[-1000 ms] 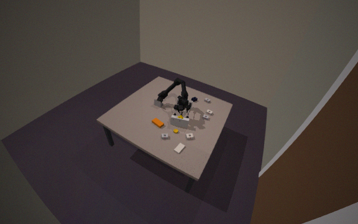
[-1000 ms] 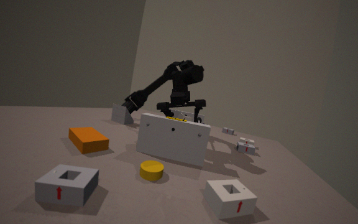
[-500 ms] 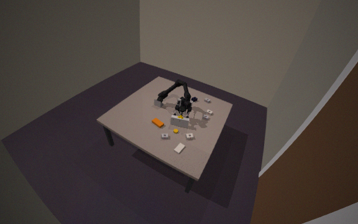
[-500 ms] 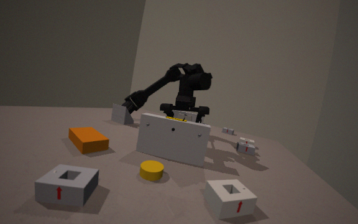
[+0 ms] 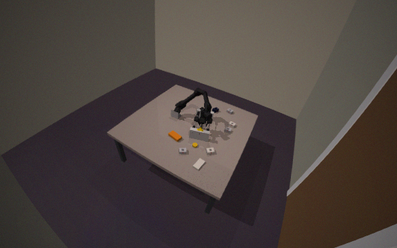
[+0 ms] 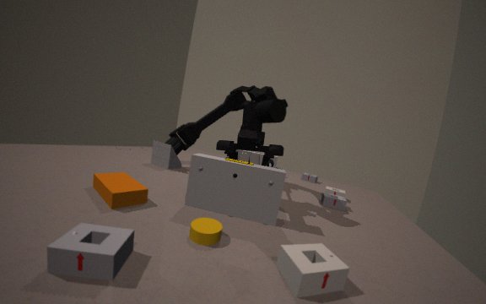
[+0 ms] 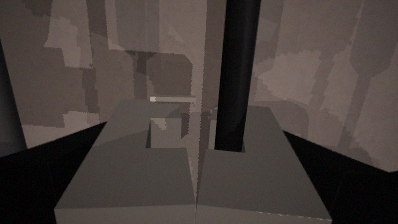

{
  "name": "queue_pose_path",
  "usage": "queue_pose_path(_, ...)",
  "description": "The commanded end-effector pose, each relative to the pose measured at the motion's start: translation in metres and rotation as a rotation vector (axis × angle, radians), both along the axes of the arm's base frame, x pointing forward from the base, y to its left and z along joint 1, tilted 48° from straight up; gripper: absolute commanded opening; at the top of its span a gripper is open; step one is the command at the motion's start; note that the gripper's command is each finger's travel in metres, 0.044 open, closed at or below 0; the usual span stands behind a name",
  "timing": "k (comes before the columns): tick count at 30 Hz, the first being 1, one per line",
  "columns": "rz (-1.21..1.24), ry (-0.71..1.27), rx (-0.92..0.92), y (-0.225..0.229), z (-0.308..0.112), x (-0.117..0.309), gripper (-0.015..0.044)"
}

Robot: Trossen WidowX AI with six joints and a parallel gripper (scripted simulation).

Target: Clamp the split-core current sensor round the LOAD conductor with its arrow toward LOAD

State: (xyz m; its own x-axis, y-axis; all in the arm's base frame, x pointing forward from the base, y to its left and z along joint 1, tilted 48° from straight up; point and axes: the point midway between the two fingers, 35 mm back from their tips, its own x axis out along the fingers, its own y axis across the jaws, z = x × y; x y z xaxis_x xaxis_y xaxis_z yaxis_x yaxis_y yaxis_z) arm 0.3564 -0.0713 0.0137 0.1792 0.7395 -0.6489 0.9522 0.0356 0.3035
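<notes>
The sensor [image 7: 135, 175] is in the wrist view, its two grey halves side by side and almost together, with a thin gap widening toward the far end. A black conductor [image 7: 240, 65] passes through the right half's notch. My gripper [image 5: 202, 125] [image 6: 250, 159] [image 7: 194, 132] has its dark fingers against the sensor's outer sides, shut on it. It is low behind a pale upright panel [image 5: 199, 135] [image 6: 226, 194], which hides much of the sensor in the exterior view. The sensor's arrow, its latch and the LOAD marker cannot be made out.
An orange block [image 5: 175, 136] [image 6: 121, 186], a yellow disc [image 5: 195, 145] [image 6: 206, 228], a grey arrowed block [image 6: 63, 259] and a white arrowed block [image 6: 312, 279] stand before the panel. Further arrowed blocks are at the right. A pale flat card [image 5: 199, 164] lies near the table's front.
</notes>
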Motion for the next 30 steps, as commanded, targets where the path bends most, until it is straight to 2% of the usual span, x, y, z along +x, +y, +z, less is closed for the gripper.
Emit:
queue_pose_path(1,-0.002,-0.008,0.003,0.0,0.0008,0.0013,0.0306)
queue_pose_path(15,-0.002,-0.008,0.003,0.0,0.0008,0.0013,0.0213)
queue_pose_path(21,-0.061,-0.071,0.023,-0.0028,0.0021,0.0001,0.0056)
queue_pose_path(23,-0.025,-0.025,0.01,-0.0002,-0.0013,-0.0014,0.0003)
queue_pose_path(30,-0.025,-0.025,0.01,-0.0002,-0.0013,-0.0014,0.0)
